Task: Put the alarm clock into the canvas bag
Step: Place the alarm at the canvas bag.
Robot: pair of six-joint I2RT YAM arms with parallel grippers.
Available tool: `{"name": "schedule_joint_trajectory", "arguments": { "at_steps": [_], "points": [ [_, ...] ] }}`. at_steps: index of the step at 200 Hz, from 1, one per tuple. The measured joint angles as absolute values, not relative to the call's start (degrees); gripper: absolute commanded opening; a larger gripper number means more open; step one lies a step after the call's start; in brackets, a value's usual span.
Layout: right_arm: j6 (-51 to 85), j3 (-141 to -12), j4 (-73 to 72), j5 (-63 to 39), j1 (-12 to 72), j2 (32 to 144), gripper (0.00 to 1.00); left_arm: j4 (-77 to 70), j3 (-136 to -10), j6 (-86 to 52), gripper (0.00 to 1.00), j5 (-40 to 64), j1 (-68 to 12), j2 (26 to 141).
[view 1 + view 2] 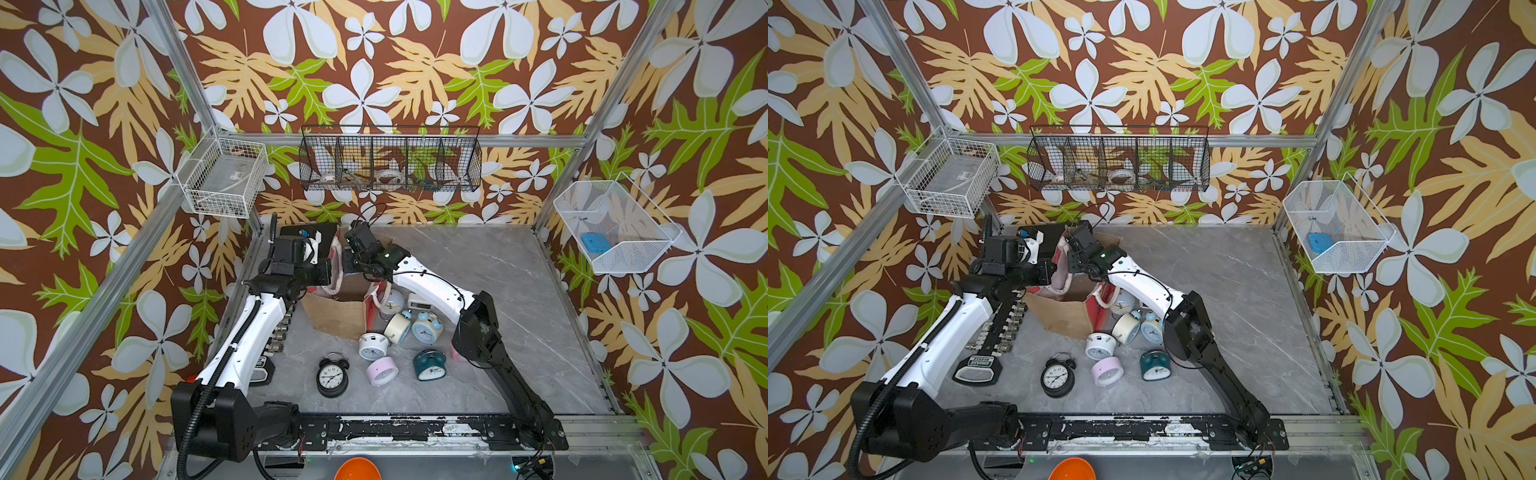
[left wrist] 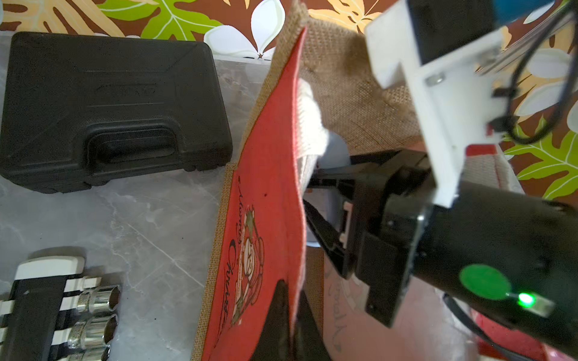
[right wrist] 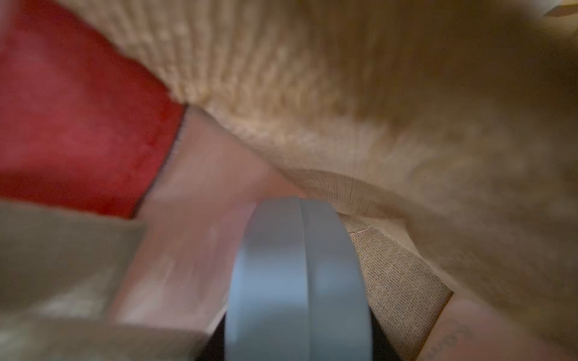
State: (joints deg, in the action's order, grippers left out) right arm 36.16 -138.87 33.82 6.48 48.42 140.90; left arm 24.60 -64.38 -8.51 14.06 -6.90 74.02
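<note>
**Clock in bag, both grippers engaged**

The pale grey-blue round alarm clock (image 3: 297, 281) is inside the red-and-burlap canvas bag (image 1: 340, 311), below its rim. It is pinched edge-on between the right gripper's (image 2: 309, 193) fingers. The left gripper (image 2: 292, 318) is clamped on the bag's red panel rim. A flat black plastic case (image 2: 109, 106) lies beside the bag. Spare clocks (image 1: 372, 346) lie on the grey marble table (image 1: 519, 291).

Coarse, open-weave tan burlap on the side of the canvas bag (image 2: 344, 93), and its red panel (image 2: 266, 187) is matt printed cloth. The rope handle (image 2: 309, 118) looks thick, white and fuzzy. The black case (image 2: 109, 103) is matt moulded plastic, lightly grained. The sockets (image 2: 97, 297) gleam, polished chrome metal. The tabletop (image 2: 140, 225) is smooth with grey marble veining. The alarm clock (image 3: 297, 281) has a smooth pale blue plastic rim.
</note>
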Motion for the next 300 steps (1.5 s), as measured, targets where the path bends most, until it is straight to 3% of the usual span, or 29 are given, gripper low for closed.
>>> {"name": "schedule_joint_trajectory", "arguments": {
  "at_steps": [98, 163, 197, 300],
  "points": [
    [41.85, -141.47, 35.05, 11.18, 48.51, 150.58, 0.26, 23.79, -64.25, -8.67, 0.00, 15.75, -6.90, 74.06],
    [42.37, -141.53, 33.87, 11.81, 48.53, 150.98, 0.57, 23.57, -64.20, -8.84, 0.00, 15.88, -6.90, 74.37],
    [42.37, -140.79, 34.89, 12.08, 48.53, 147.44, 0.66, 23.35, -64.20, -8.84, 0.00, 15.86, -6.90, 74.48],
    [39.38, -138.65, 35.70, 13.67, 48.51, 134.82, 0.68, 22.96, -64.20, -8.86, 0.00, 15.64, -6.90, 75.18]
  ]
}}
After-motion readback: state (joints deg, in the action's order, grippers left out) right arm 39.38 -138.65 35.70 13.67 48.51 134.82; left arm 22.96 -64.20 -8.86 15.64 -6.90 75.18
